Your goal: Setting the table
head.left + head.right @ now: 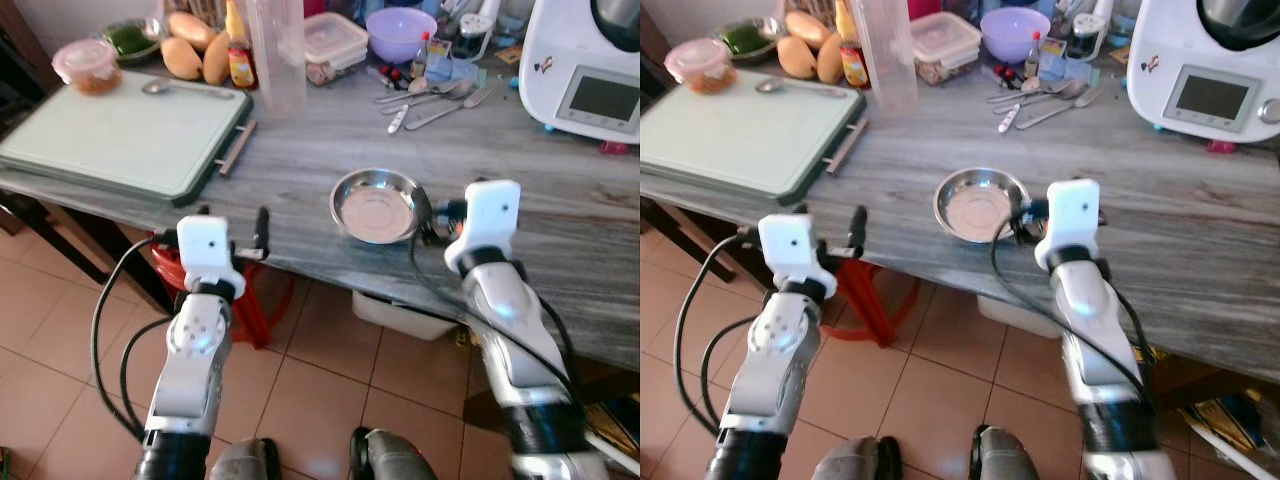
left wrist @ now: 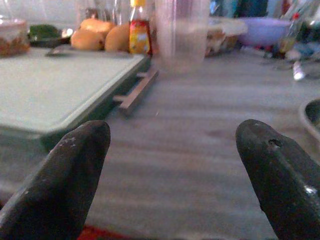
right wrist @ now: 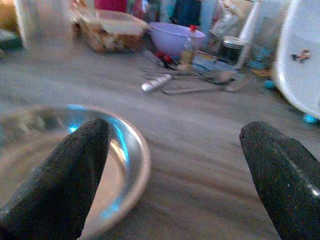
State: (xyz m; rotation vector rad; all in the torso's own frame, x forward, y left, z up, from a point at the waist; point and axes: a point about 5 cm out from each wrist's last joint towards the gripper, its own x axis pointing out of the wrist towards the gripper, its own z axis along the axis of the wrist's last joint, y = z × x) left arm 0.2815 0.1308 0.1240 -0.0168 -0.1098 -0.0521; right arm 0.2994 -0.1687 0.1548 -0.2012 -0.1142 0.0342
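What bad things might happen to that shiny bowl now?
1. The steel bowl sits close to the table edge, so a nudge from the open right hand beside its rim might push it toward the floor.
2. One finger overlaps the rim while the other is outside, so a pinch on the thin, slick rim may slip.
3. The open left hand hovers by the edge near the cutting board and might bump it.

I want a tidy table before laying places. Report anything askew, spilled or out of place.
Nothing is spilled or damaged. The steel bowl sits upright near the table's front edge, with the open right gripper at its rim. The cutlery lies in a loose, unaligned heap further back. The open left gripper hovers at the table edge.
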